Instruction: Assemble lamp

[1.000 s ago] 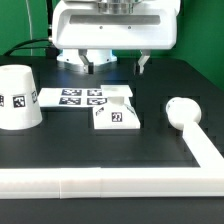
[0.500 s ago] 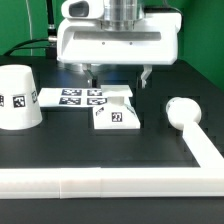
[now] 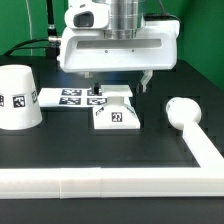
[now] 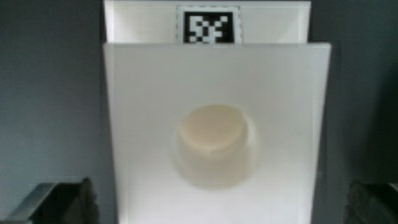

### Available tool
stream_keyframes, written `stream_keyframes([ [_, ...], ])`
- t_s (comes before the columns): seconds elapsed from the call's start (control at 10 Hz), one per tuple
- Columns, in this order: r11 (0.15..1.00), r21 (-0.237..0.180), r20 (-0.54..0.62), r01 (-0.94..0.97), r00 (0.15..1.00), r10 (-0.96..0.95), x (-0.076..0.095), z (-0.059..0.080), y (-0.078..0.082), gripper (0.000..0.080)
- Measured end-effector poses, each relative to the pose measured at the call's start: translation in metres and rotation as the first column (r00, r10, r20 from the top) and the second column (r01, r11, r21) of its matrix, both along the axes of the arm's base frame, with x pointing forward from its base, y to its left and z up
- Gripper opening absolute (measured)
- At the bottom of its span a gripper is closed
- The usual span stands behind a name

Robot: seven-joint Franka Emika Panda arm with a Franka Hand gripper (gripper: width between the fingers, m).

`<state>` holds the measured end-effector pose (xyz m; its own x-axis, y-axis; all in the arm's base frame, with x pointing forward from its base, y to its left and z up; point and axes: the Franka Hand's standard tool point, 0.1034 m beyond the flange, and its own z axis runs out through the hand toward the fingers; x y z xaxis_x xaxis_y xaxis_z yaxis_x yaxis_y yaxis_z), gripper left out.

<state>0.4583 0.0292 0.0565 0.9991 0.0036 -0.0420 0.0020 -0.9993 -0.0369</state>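
The blocky white lamp base [image 3: 117, 112] lies on the black table with a tag on its near face. In the wrist view the base [image 4: 214, 100] fills the middle and shows its round socket and a tag. My gripper [image 3: 121, 86] is open just above the base's far part, one finger on each side, touching nothing. In the wrist view my gripper [image 4: 214, 205] has its dark fingertips [image 4: 54, 203] at the base's two sides. The cup-like shade [image 3: 18, 97] stands at the exterior view's left. The ball-topped bulb [image 3: 182, 110] lies at the right.
The marker board [image 3: 70, 98] lies flat between the shade and the base, touching the base's far left side. A long white rail [image 3: 100, 182] runs along the near edge and up the exterior view's right side, close to the bulb.
My gripper has come down from high above the table to just over the base, still open. The lamp parts have not moved.
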Motion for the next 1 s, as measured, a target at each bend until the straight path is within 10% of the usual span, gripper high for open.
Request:
stream_keyframes([
  [0.3, 1.0, 0.006, -0.004, -0.006, 1.0, 0.006, -0.0033, -0.0018, -0.0006, 0.0695],
  [0.4, 1.0, 0.006, -0.003, -0.006, 1.0, 0.006, -0.0032, -0.0017, -0.0005, 0.0539],
  [1.0, 1.0, 0.006, -0.003, -0.006, 1.0, 0.006, -0.0032, -0.0017, -0.0005, 0.0531],
])
